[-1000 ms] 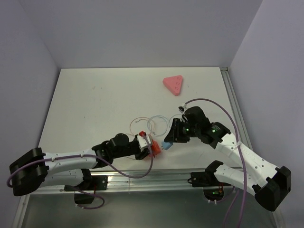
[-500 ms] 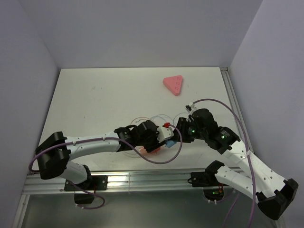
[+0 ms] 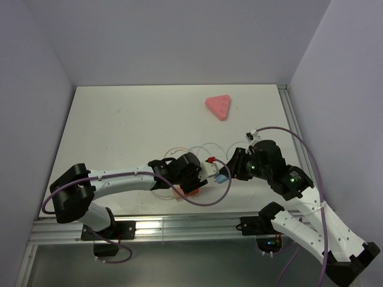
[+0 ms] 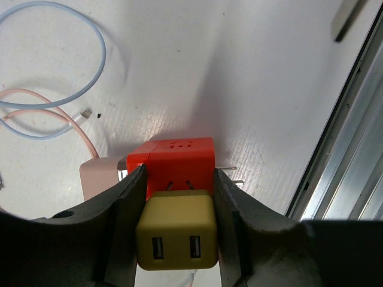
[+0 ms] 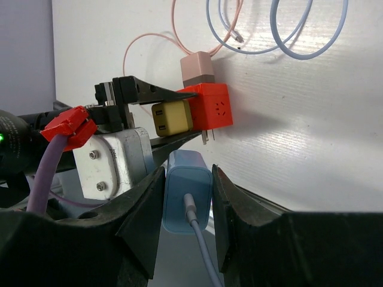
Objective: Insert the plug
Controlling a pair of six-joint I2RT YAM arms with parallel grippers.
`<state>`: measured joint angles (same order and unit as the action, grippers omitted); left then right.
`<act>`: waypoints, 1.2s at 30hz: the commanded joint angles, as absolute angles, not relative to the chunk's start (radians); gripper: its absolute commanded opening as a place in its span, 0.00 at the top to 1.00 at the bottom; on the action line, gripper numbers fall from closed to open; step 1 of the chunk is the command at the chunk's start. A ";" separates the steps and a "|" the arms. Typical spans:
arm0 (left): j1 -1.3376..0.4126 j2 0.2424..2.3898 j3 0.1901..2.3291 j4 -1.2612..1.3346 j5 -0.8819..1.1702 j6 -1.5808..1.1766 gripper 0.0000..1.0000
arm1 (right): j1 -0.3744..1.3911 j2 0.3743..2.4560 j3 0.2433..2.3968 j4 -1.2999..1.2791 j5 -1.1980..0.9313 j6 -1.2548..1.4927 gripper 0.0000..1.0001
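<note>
The light-blue plug (image 5: 188, 190), with a thin cable leaving its back, sits clamped between my right gripper's (image 5: 187, 174) fingers; from above the plug (image 3: 222, 178) hangs just right of the left gripper (image 3: 192, 181). My left gripper (image 4: 179, 174) is shut on an orange-red block (image 4: 181, 160) that carries a yellow USB adapter (image 4: 176, 231) and a pale pink adapter (image 4: 99, 177). In the right wrist view the orange-red block (image 5: 207, 109) lies just beyond the plug, with a small gap between them. Metal prongs stick out of the block's side.
The pink triangular socket strip (image 3: 218, 107) lies far back on the white table (image 3: 119, 125). Thin blue and pink cable loops (image 4: 57, 89) lie behind the block. The aluminium rail (image 4: 344, 161) at the table's near edge runs close beside both grippers.
My right gripper has carried the plug a little to the right and back. The left arm has swung its elbow to the right and slightly back, while the orange-red block stays near the same spot.
</note>
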<state>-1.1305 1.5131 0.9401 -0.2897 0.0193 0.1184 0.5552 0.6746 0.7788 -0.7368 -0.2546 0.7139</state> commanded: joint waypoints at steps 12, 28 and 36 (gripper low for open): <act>-1.137 1.551 0.931 -0.313 0.005 0.130 0.42 | 0.546 0.655 0.776 -0.727 -0.256 0.712 1.00; -1.137 1.586 0.902 -0.288 0.003 0.127 0.36 | 0.545 0.649 0.770 -0.721 -0.259 0.718 1.00; -1.135 1.605 0.879 -0.281 0.005 0.115 0.36 | 0.543 0.646 0.765 -0.723 -0.259 0.718 1.00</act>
<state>-1.1320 1.5566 0.9337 -0.2081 -0.0170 0.1364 0.5449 0.6590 0.7677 -0.7490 -0.2447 0.7155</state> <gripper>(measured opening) 0.644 0.422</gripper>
